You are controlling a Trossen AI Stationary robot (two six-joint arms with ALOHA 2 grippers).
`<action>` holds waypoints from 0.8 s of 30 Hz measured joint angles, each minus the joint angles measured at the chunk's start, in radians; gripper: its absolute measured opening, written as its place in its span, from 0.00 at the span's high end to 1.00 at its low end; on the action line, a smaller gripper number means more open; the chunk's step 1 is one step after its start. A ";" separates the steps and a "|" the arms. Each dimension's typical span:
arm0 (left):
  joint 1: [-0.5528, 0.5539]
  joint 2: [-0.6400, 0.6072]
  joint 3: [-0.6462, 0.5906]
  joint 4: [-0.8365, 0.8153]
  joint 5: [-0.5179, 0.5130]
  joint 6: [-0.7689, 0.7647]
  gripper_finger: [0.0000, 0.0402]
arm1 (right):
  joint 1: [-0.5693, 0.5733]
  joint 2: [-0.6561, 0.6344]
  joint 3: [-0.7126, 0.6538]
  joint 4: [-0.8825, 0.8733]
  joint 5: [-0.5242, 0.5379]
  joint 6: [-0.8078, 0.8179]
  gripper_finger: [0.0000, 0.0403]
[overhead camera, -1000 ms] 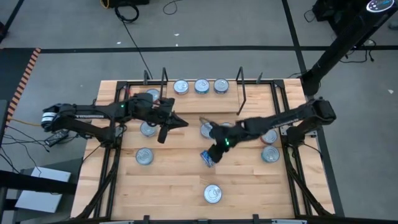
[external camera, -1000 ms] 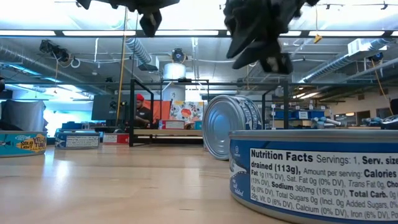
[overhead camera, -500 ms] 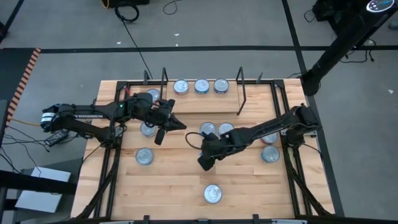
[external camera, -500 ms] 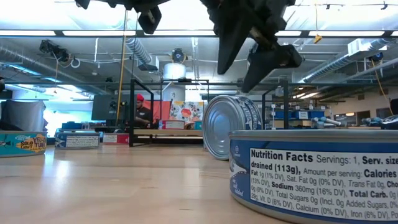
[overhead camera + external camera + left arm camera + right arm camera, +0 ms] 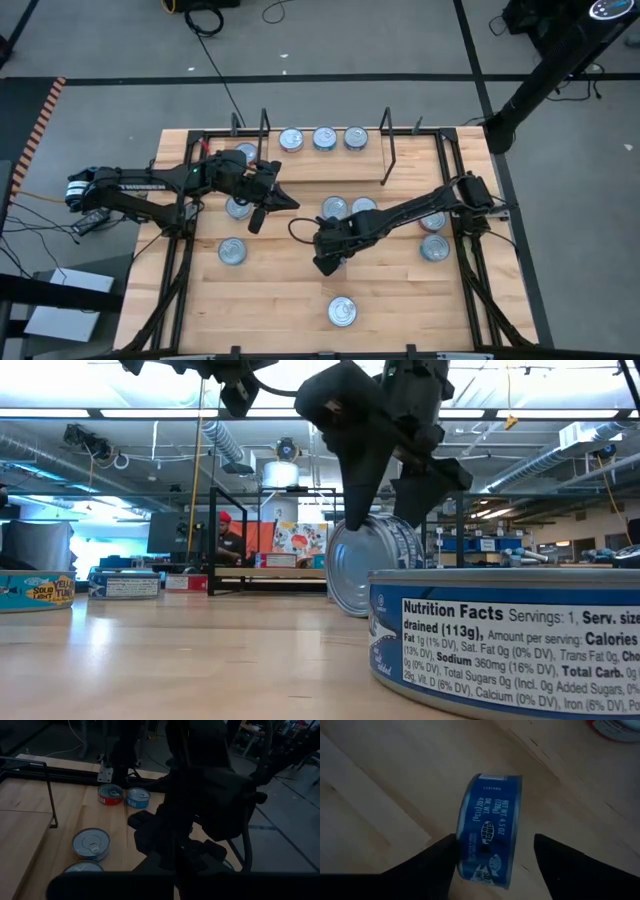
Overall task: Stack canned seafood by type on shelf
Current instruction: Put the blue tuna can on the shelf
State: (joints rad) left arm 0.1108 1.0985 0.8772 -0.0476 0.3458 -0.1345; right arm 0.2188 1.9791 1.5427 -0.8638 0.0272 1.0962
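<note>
Tin in hand: a small flat round blue-labelled tin with silver ends [image 5: 490, 835] stands on its edge on the light wooden tabletop [image 5: 400, 300], near the centre of the high view and mid-frame in the low view [image 5: 372, 565].
Right gripper: the right gripper [image 5: 495, 865] hangs right over this tin with its dark fingers spread wide, one on each side of it, gripping nothing.
Left gripper: the left gripper [image 5: 255, 215] sits in the left-centre of the high view, shut and empty, waiting.
Shelf: the narrow light-wood shelf with black wire end frames [image 5: 375, 165] lies at the top centre, with three silver-lidded tins [image 5: 324, 138] in a row on it.
Other tins: several lie flat on the table; one fills the lower right of the low view [image 5: 505, 635].
Handling: likely rigid, fairly dense metal with smooth, slippery faces; on edge it may roll.
Where to hold: probably across the two flat ends, squarely, so it cannot roll out.
</note>
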 joint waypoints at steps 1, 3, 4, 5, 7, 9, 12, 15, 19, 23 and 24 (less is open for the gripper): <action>0.000 0.000 0.000 0.000 0.000 0.000 1.00 | 0.000 0.000 0.000 0.000 0.004 0.000 0.36; 0.000 0.000 0.000 -0.001 0.000 0.000 1.00 | -0.001 0.000 0.000 -0.004 0.006 -0.009 0.42; 0.000 0.000 0.000 -0.001 0.000 0.000 1.00 | -0.003 0.000 0.000 -0.005 0.006 -0.019 0.46; 0.000 0.000 0.000 -0.001 0.000 0.000 1.00 | -0.005 0.000 0.000 -0.005 0.006 -0.027 0.50; 0.000 0.000 0.000 -0.002 0.000 0.000 1.00 | -0.005 -0.001 0.000 -0.004 0.006 -0.048 0.59; 0.000 0.000 0.000 -0.005 0.000 0.000 1.00 | -0.007 -0.002 0.001 -0.003 0.006 -0.081 0.66; 0.000 0.000 0.000 -0.005 0.000 0.000 1.00 | -0.012 -0.012 0.004 -0.026 0.000 -0.134 0.66; 0.000 0.000 0.000 -0.005 0.000 0.001 1.00 | -0.031 -0.041 0.027 -0.084 0.000 -0.196 0.66; 0.000 0.000 0.000 -0.003 0.000 0.010 1.00 | -0.072 -0.096 0.092 -0.248 0.092 -0.333 0.66; 0.000 0.000 0.000 0.003 -0.007 0.029 1.00 | -0.137 -0.137 0.138 -0.352 0.296 -0.557 0.66; 0.000 0.000 0.000 0.003 -0.010 0.031 1.00 | -0.154 -0.145 0.139 -0.353 0.357 -0.636 0.66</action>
State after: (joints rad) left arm 0.1112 1.0985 0.8768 -0.0441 0.3353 -0.1031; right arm 0.0650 1.8342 1.6821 -1.2165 0.3844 0.4602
